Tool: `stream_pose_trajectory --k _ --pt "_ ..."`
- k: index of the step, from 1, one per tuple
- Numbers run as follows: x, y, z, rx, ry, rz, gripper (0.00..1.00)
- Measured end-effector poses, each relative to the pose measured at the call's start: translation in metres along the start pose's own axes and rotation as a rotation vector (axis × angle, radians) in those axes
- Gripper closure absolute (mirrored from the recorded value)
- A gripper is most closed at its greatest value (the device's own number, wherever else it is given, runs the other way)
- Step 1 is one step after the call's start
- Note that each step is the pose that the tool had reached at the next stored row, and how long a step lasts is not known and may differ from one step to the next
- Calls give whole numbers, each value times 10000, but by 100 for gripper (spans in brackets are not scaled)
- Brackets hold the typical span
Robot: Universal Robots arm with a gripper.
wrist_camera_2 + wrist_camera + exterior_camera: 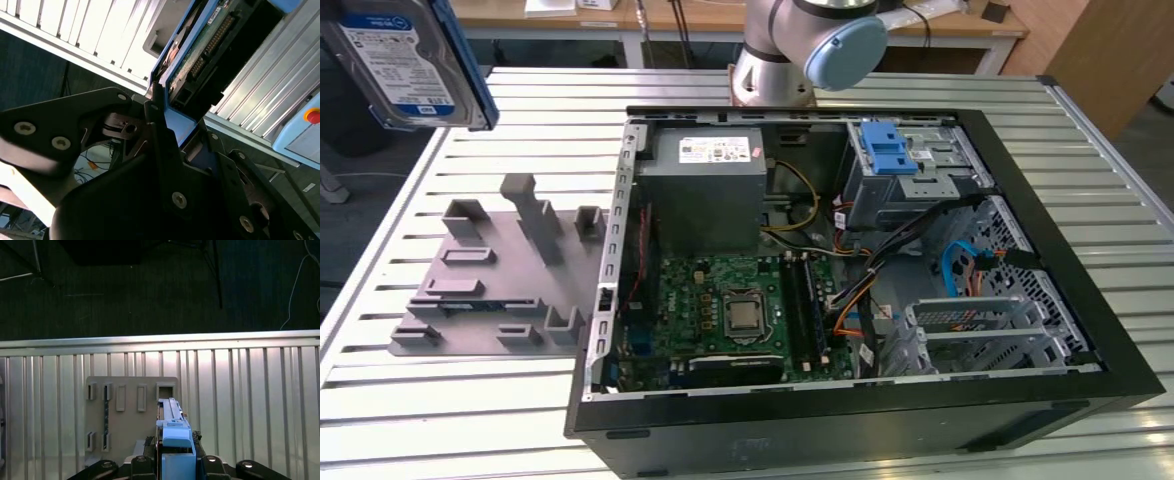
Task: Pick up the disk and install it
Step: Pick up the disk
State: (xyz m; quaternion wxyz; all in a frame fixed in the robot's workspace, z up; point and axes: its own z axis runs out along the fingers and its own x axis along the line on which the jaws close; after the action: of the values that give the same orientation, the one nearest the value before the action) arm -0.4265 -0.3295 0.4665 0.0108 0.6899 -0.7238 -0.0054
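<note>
I see open computer case [854, 435] on slatted tabletop [440, 410], grey slotted fixture [487, 280] just beside it, exterior view's left.

One disk [403, 60], one case [854, 430], one rack [491, 300]

The exterior view looks steeply down from high over the slatted table [440, 400] and open computer case [854, 250], the first wrist view faces down from well above the grey holder plate [130, 430] that both share, and the second wrist view sits close against the gripper [177, 117] and the disk [200, 55].
</note>
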Motion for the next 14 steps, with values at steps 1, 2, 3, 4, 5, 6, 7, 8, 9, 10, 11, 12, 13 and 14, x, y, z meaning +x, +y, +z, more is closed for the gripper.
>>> stream_pose_trajectory --k 1,2,3,4,5,6,7,8,9,10,11,12,13,14 --pt "0 0 -10 0 0 1 64" --pt "0 1 -20 1 0 0 64" --pt "0 1 -31 0 0 0 64" --pt "0 1 -40 0 0 1 64" --pt "0 1 -49 0 0 0 64" --pt "0 1 -58 0 0 0 64" --pt "0 2 -68 0 0 0 64" --pt "1 2 -79 1 0 0 64" --pt "1 2 -92 0 0 1 64" --pt "1 3 -107 0 0 1 64" --pt "1 3 -122 0 0 0 64" --pt "1 3 -135 0 0 0 64" --pt "1 3 -147 0 0 0 64" --pt "1 4 -157 0 0 0 64"
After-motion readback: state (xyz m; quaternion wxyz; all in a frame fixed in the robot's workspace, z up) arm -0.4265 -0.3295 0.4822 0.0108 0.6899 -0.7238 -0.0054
